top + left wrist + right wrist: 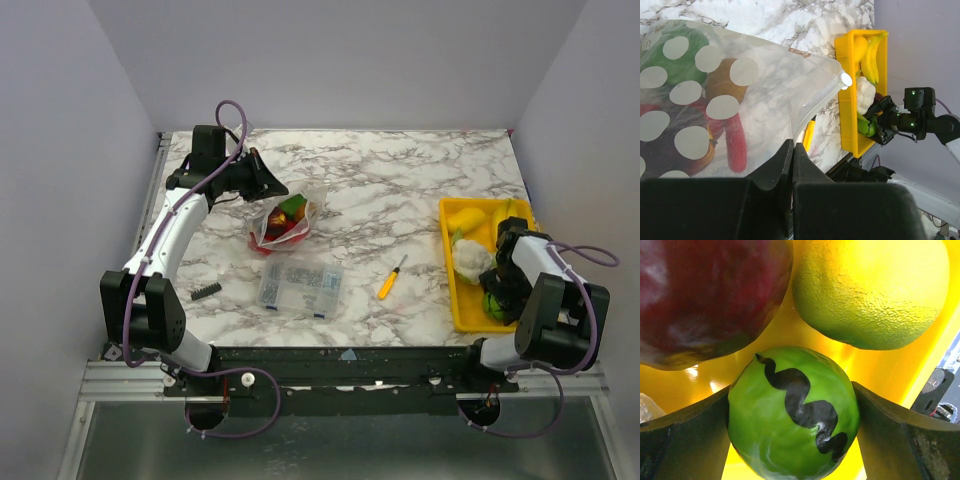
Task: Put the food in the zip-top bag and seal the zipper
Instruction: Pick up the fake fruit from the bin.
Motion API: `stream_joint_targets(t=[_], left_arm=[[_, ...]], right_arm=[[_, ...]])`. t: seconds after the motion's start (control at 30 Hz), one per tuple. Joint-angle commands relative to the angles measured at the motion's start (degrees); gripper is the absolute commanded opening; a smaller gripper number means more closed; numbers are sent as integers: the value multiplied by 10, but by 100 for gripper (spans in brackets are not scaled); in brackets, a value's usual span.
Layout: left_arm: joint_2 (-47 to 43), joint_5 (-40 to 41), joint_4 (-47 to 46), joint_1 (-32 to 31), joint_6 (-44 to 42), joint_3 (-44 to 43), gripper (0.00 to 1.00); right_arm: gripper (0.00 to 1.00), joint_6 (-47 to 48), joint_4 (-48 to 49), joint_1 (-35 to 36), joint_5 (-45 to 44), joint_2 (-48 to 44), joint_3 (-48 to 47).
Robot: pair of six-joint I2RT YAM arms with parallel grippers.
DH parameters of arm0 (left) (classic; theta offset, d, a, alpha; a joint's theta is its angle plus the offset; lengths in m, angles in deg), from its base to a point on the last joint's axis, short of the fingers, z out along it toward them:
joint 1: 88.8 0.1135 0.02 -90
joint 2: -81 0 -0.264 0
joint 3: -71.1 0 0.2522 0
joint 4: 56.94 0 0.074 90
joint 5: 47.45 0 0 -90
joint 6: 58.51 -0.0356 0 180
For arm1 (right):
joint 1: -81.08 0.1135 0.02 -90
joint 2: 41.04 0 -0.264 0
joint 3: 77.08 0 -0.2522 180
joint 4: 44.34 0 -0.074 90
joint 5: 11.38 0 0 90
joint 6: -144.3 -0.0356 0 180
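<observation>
Top external view gives us the whole marble desk (pixel 400 190). The left fingers (pixel 266 185) sit at the far edge of the zip-top bag (pixel 290 222), which lies left of centre with red and green food inside. Just in front lies a clear compartment box (pixel 300 285), with a screwdriver (pixel 391 277) to its right. Well to the right, a yellow tray (pixel 447 262) holds a cauliflower (pixel 470 256), and the right arm covers the tray's near end.

Left wrist view shows the grip itself: the left fingers are together, clamped on the dotted bag's edge below the zipper (pixel 817 107).

Right wrist view shows mostly the tray's inside. The right fingers (pixel 680 440) stand wide apart against both sides of a green fruit (pixel 792 420); we cannot tell whether they press it. A dark red fruit (pixel 705 295) and a yellow-green fruit (pixel 870 290) lie beyond.
</observation>
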Motion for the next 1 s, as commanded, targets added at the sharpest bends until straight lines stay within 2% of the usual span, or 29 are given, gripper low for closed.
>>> stream_joint_targets(t=[0.0,0.1,0.2,0.37,0.43,0.5,0.73,0.97], left_arm=[[-10,1,3,-3,-9,-7,0],[-9,2,4,-3,-10,-8,0],[-9,2,5,-3,-10,-8,0],[-8,2,4,-3,-10,-8,0],[-9,2,4,-3,-10,-9,0],[-10,3,4,-3,-10,-8,0],[-12,2,4,-3,-10,-8,0],[-12,1,4,-3,-9,-8,0]], right_arm=[[89,-6,26,-3,9,14,-2],[82,-11,15,-3,5,12,-9],[63,-12,3,-3,10,-4,-10],[38,-15,-19,-4,23,-39,-14],[23,-16,-38,-3,21,-42,-30],[12,-23,-66,-3,7,-38,-48],[6,-39,-129,-3,-27,-65,-90],[0,-49,-167,-4,-10,-105,-132]])
